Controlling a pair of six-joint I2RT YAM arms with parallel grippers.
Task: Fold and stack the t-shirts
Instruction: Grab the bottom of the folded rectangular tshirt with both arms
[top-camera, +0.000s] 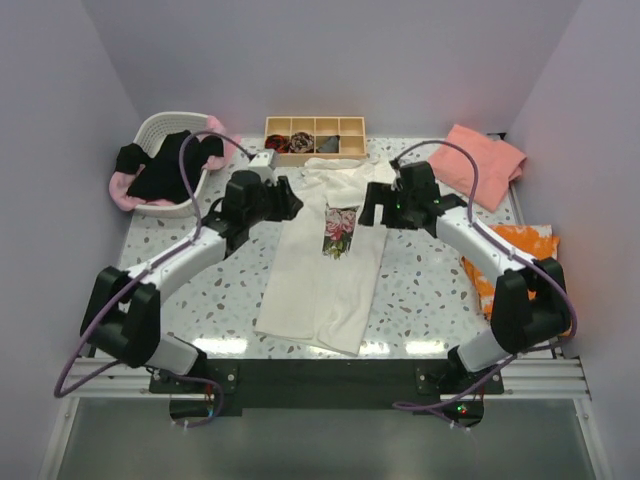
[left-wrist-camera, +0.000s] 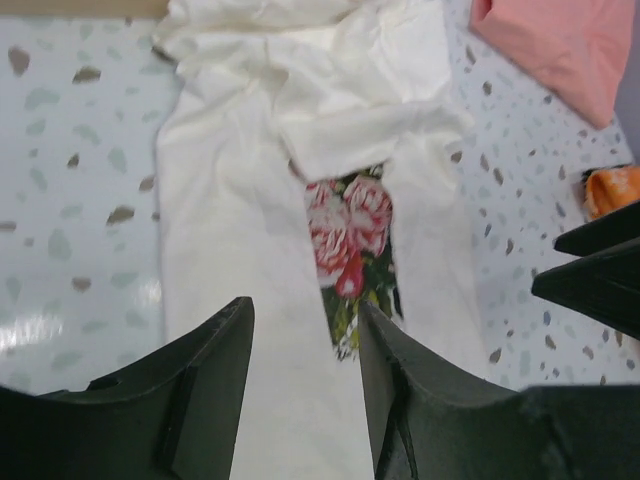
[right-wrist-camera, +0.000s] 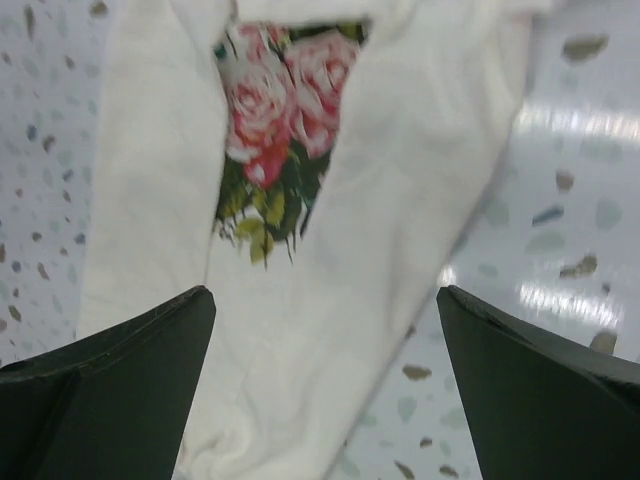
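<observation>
**Cream tee lies lengthwise mid-table, both grippers open above it**

Around the work area, a white basket (top-camera: 165, 125) stands at the far left with a black t-shirt (top-camera: 165, 168) heaped in it and a light pink t-shirt (top-camera: 122, 190) hanging over its near-left rim; how many black pieces there are I cannot tell. A wooden tray (top-camera: 315, 122) with compartments sits at the far middle, holding three dark rolled cloth bundles (top-camera: 302, 142). One salmon-pink t-shirt (top-camera: 485, 160) lies flat at the far right. One orange patterned cloth (top-camera: 525, 240) lies at the right edge, partly hidden under the right arm.

One cream-white t-shirt (top-camera: 320, 280) lies in the middle of the speckled tabletop (top-camera: 420, 300). Both its sides are folded inward, making a narrow strip. The long axis runs near to far, leaning slightly right toward the far end, where the crumpled collar end nearly reaches the tray; the hem points near. The rose print (top-camera: 340, 232) shows in the gap between the two folded sides.

The left gripper (left-wrist-camera: 305, 305) hangs over the shirt's left side, its jaws partly apart with nothing between them. The right gripper (right-wrist-camera: 325, 295) hangs over the right side, spread wide and empty.
</observation>
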